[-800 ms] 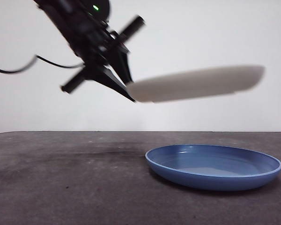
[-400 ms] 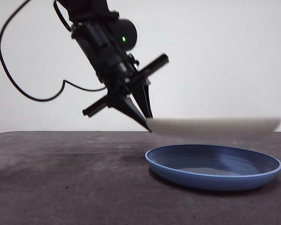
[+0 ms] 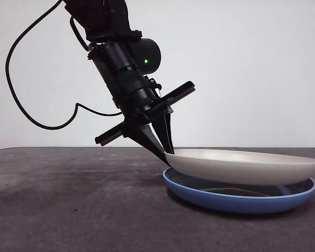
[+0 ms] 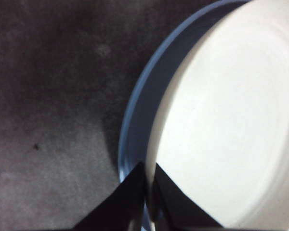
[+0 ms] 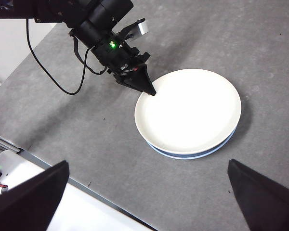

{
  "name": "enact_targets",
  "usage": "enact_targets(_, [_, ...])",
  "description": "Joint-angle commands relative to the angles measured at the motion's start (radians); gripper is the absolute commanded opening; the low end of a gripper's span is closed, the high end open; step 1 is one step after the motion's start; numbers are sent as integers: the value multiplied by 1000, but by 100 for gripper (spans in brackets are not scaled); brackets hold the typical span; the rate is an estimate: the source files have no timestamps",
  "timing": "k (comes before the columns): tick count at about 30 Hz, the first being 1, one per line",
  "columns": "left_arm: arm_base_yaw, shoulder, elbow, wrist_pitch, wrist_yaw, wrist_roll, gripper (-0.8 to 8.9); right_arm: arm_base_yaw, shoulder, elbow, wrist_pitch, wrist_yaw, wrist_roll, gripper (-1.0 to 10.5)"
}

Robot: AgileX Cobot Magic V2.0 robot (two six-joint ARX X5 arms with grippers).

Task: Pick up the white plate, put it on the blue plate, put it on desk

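Note:
The cream-white plate (image 3: 241, 165) is held, a little tilted, just above the blue plate on the dark grey desk (image 3: 68, 210). My left gripper (image 3: 165, 153) is shut on the white plate's near-left rim, one jaw above it and one below. In the left wrist view the white plate (image 4: 231, 120) covers most of the blue plate (image 4: 139, 110), and the left gripper (image 4: 147, 175) pinches its edge. The right wrist view shows the white plate (image 5: 188, 109), a thin blue plate edge (image 5: 183, 155) and the left gripper (image 5: 151, 92). My right gripper (image 5: 144, 202) is open, high above the desk (image 5: 269, 62).
A black cable (image 3: 21, 89) loops from the left arm over the desk's left side. The desk's front edge (image 5: 86, 185) runs near the plates, with a pale floor beyond it.
The left gripper has come down and to the right with the white plate, from high above the blue plate to just above it.

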Motion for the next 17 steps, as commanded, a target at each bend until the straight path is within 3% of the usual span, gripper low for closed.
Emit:
enact_targets(1, [-10,23,27,0,-2,6,15,5,2,20,6,0,10,548])
enact_targets(17, [-22,32,27,16,-25,61,30,5,2,20,7,0,10,548])
